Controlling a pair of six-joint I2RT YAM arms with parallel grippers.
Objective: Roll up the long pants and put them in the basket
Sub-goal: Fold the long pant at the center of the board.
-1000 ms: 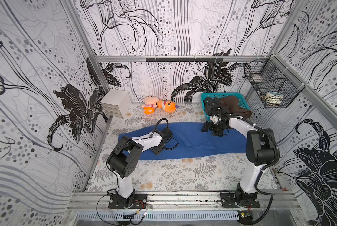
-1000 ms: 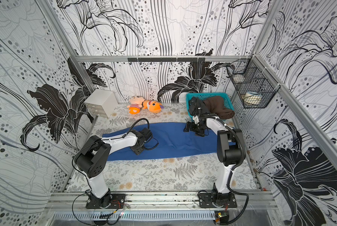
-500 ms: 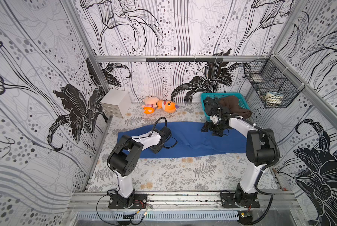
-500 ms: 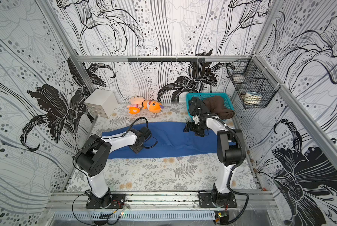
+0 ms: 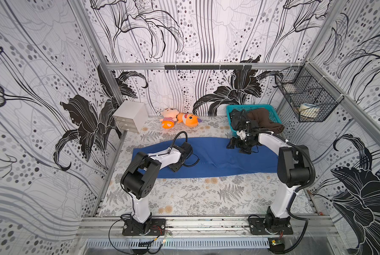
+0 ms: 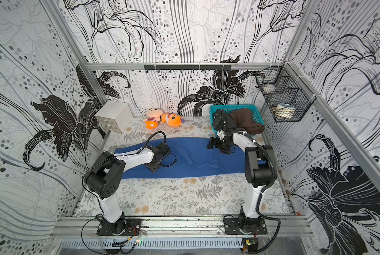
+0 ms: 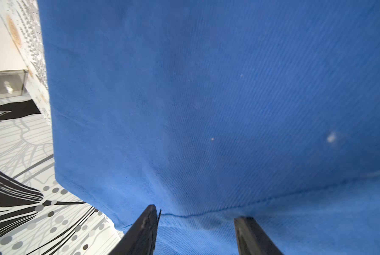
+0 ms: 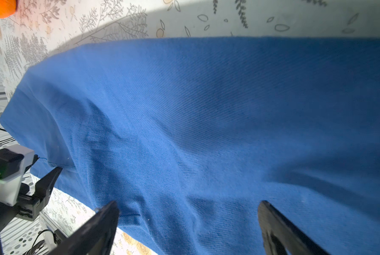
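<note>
Floral tabletop (image 5: 184,194): teal basket (image 5: 251,106) holds brown garment (image 5: 264,119), dark garment (image 5: 236,119); left fingers (image 7: 145,229), right fingers (image 8: 96,229) spread over long pants (image 5: 217,159).

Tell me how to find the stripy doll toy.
Look along the back wall, between the small white drawer box and the teal plastic basket. Of two plush toys, the doll has a pale face and striped shirt; its neighbour is orange.
</note>
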